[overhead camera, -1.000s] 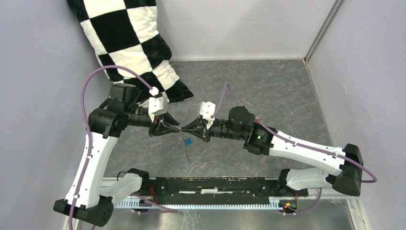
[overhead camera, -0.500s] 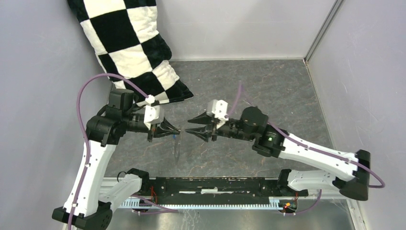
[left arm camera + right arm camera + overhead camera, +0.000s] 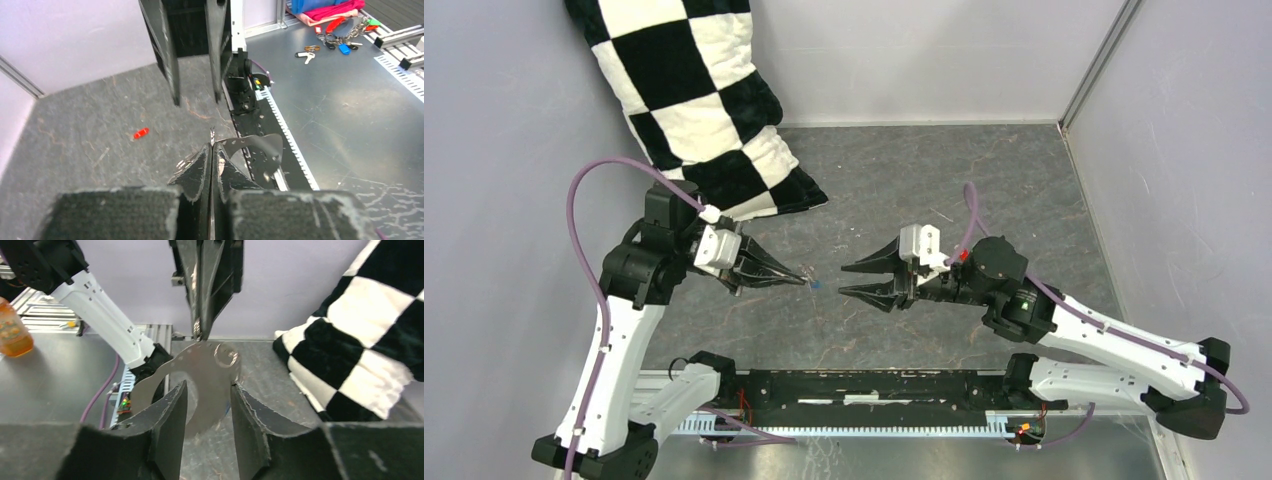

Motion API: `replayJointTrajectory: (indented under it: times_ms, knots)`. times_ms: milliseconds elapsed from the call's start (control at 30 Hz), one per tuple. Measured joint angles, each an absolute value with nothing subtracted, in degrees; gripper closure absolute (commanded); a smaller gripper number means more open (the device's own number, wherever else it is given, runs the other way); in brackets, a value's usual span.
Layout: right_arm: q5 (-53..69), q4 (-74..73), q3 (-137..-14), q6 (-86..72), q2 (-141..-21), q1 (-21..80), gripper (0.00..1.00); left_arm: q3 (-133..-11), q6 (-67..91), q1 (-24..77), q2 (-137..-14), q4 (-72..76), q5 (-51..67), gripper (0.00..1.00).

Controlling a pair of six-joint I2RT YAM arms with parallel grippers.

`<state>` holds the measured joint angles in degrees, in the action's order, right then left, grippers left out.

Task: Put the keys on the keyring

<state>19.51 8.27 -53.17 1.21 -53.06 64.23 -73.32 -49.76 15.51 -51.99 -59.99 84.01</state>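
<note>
Three pale lilac walls [image 3: 924, 60] enclose a mottled grey tabletop [image 3: 984, 180]; checkered pillow [image 3: 694, 90] at rear left. Left gripper [image 3: 800, 281] pinches the keyring [image 3: 200, 375]; right gripper [image 3: 842, 280] stands spread, facing it.

With both arms bent inward at the elbow, the left gripper [image 3: 800, 281] is pinched tight and faces the right gripper [image 3: 844, 280], whose jaws are spread, tips near but apart.
</note>
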Motion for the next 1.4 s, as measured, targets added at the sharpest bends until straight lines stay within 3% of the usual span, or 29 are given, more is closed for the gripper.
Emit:
replayJointTrajectory:
  times_ms: [500,800,1133,1400]
  knots:
    - [23.73,22.13,-51.11,-5.34,-57.87,64.23,0.73,-71.83,-48.82,15.53,-49.04,-45.54,87.05,0.98]
    - [21.56,25.61,-51.13,-6.44,-60.73,64.4,0.73,-67.75,-47.37,15.53,-43.92,-33.28,86.89,0.98]
    - [21.98,23.59,-53.17,-5.89,-61.34,64.49,0.64,-66.41,-47.37,15.55,-42.41,-27.09,86.85,0.98]
    - [20.93,12.64,-61.82,1.19,-61.69,65.23,0.55,-63.55,-46.92,15.62,-41.65,-26.06,84.86,0.98]
